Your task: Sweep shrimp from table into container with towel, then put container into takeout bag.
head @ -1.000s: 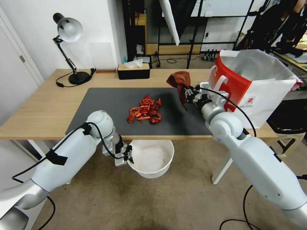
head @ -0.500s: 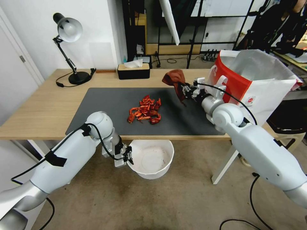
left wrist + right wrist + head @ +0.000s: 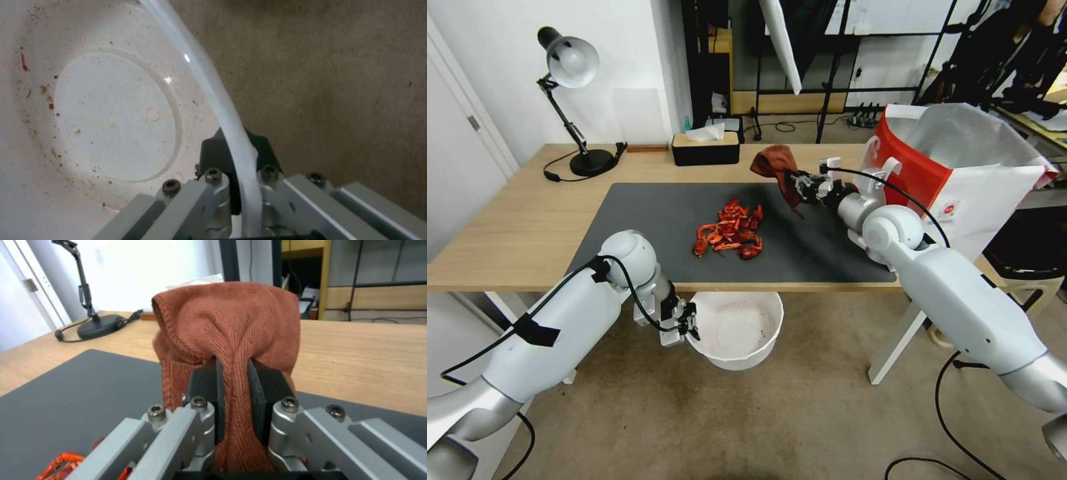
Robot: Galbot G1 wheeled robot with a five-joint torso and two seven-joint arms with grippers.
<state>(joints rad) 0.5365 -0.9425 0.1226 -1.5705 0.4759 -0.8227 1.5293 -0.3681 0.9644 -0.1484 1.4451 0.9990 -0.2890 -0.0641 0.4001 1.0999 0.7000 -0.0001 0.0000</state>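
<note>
A heap of red-orange shrimp point(image 3: 730, 230) lies mid-mat on the light wood table point(image 3: 514, 227). My right gripper point(image 3: 796, 184) hangs above the mat behind and to the right of the heap, shut on the rust-brown towel point(image 3: 774, 163), which bunches over its black pads point(image 3: 258, 383); the towel point(image 3: 227, 326) droops past them. Below the table's front edge my left gripper point(image 3: 690, 327) is shut on the rim of the white container point(image 3: 737, 330), held in the air under the heap. Its stained inside point(image 3: 106, 113) faces the left wrist camera. The red and white takeout bag point(image 3: 954, 173) stands open at the table's right end.
A dark grey mat point(image 3: 654, 213) covers the table's middle. A black tissue box point(image 3: 705, 147) and a desk lamp point(image 3: 570, 73) stand along the far edge. Brown carpet point(image 3: 747, 420) lies below, with a white table leg point(image 3: 894, 347) to the right of the container.
My right gripper has carried the towel leftward over the mat, closer to the shrimp. The left gripper and container have shifted slightly left below the table edge.
</note>
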